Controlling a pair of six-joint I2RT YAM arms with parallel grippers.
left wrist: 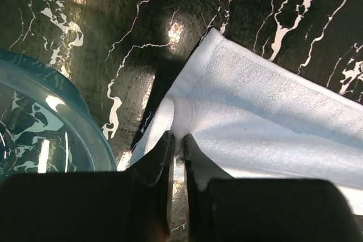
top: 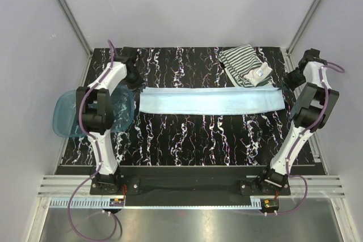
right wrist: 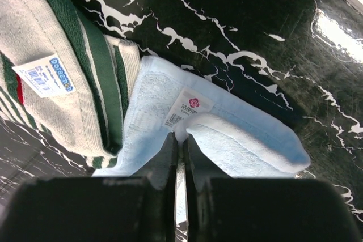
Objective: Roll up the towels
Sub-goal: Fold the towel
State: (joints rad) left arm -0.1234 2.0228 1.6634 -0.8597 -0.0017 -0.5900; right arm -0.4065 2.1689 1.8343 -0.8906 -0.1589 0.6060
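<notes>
Pale blue towel (top: 210,101) lies as a long strip across the middle of the top view, with bare marbled counter (top: 193,140) open below it. The left claw (left wrist: 177,147) is clenched on its left end and the right claw (right wrist: 179,143) on its right corner. Only the wrist views show the pinched folds. The right one shows the striped towel (right wrist: 62,77) touching the blue one; the left shows the plastic tub (left wrist: 85,123) close by at lower left.
</notes>
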